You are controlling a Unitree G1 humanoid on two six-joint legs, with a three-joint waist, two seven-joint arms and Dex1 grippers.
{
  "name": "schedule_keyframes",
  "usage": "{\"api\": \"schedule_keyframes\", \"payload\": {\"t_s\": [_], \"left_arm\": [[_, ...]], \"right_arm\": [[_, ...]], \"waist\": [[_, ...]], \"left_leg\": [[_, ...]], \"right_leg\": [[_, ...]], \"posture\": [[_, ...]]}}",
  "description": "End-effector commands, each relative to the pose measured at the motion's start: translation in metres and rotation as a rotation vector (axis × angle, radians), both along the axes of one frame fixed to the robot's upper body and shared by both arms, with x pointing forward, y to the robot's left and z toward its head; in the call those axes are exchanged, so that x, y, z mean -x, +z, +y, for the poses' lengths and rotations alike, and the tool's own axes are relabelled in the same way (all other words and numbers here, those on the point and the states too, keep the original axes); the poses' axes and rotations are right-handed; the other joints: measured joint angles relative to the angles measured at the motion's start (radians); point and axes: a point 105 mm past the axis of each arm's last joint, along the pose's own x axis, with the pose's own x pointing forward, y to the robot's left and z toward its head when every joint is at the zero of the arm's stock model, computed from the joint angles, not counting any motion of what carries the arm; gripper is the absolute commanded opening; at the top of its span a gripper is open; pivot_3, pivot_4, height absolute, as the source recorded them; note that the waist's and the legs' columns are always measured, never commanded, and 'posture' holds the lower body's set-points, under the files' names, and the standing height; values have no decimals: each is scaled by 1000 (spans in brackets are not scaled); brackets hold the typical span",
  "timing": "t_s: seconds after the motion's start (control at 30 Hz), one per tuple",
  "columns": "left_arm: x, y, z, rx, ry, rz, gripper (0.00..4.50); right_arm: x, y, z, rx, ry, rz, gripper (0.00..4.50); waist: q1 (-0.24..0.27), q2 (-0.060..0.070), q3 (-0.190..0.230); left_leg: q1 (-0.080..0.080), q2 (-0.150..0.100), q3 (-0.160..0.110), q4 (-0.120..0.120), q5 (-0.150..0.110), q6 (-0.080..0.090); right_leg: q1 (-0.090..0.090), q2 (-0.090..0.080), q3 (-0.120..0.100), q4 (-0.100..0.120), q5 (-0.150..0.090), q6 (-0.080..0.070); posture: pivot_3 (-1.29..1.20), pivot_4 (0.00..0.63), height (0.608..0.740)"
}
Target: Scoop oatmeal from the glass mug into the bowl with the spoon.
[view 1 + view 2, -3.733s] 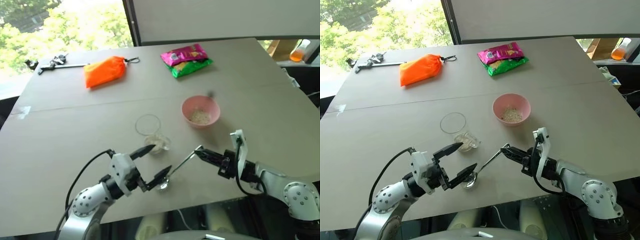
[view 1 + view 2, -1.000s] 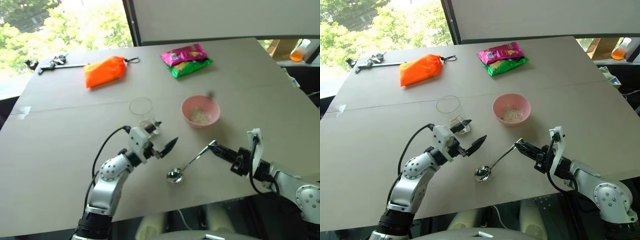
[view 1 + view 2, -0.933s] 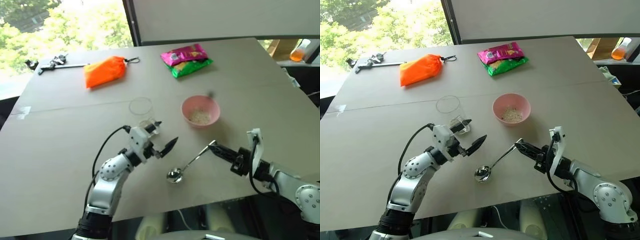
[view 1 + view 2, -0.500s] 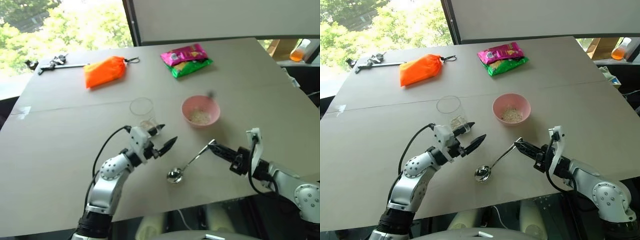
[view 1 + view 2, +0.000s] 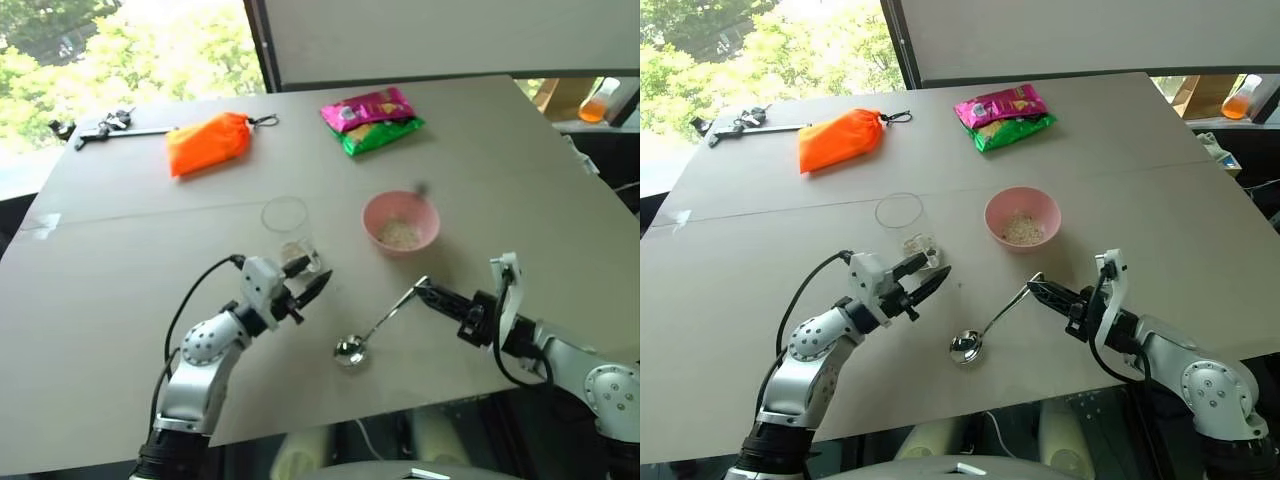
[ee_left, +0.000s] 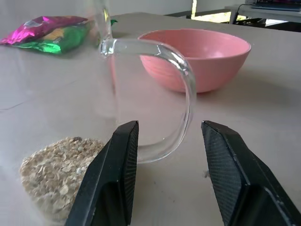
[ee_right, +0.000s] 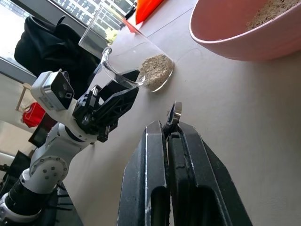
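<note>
Left gripper (image 5: 304, 281) narrower than a second ago, fingers apart beside glass mug (image 5: 290, 232), right gripper (image 5: 1038, 288) clamped on spoon (image 5: 985, 327) handle, left wrist: mug handle between jaws, untouched, oatmeal (image 6: 56, 171) beside, bowl (image 6: 197, 56) beyond, right wrist: jaws pinching spoon handle.

An office-like test room: a plain grey bench (image 5: 520, 180) beside a large window (image 5: 120, 50) at upper left, trees outside.

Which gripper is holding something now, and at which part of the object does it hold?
The right gripper holds the spoon by its handle's end. The left gripper brackets the glass mug handle, not clamped.
</note>
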Motion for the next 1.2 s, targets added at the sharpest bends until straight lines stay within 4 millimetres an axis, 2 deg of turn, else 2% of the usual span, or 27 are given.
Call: {"api": "schedule_keyframes", "payload": {"t_s": [0.03, 0.13, 0.37, 0.9, 1.0, 1.2], "left_arm": [[3, 20, 9, -5, 41, -79, 2212], [3, 22, 17, -10, 86, -87, 2212], [5, 23, 19, -17, 108, -93, 2212], [-1, 21, 67, -82, 339, -121, 2212], [6, 22, 58, -38, 279, -103, 2212], [48, 21, 18, 68, -36, 16, 2212]], "right_arm": [[1, 2, 2, -5, 10, -14, 0], [1, 1, 5, -10, 17, -10, 0], [-1, 1, 7, -14, 26, -11, 0], [0, -2, 7, -17, 26, -8, 0], [0, -2, 7, -16, 25, -8, 0], [1, -3, 5, -11, 21, -9, 0]], "waist": [[0, 0, 0], [0, 0, 0], [0, 0, 0], [0, 0, 0], [0, 0, 0], [-2, 0, 0]], "left_leg": [[0, 0, 0, 0, 0, 0], [0, 0, 0, 0, 0, 0], [0, 0, 0, 0, 0, 0], [0, 0, 0, 0, 0, 0], [0, 0, 0, 0, 0, 0], [0, 0, 0, 0, 0, 0]], "right_leg": [[0, 0, 0, 0, 0, 0], [0, 0, 1, 0, 0, 0], [0, 0, 0, 0, 0, 0], [0, 0, 0, 0, 0, 0], [0, 0, 0, 0, 0, 0], [0, 0, 3, -1, 0, 0]], "posture": [[0, 150, 740], [0, 150, 740], [0, 150, 740], [0, 150, 740], [0, 150, 740], [0, 150, 740]]}}
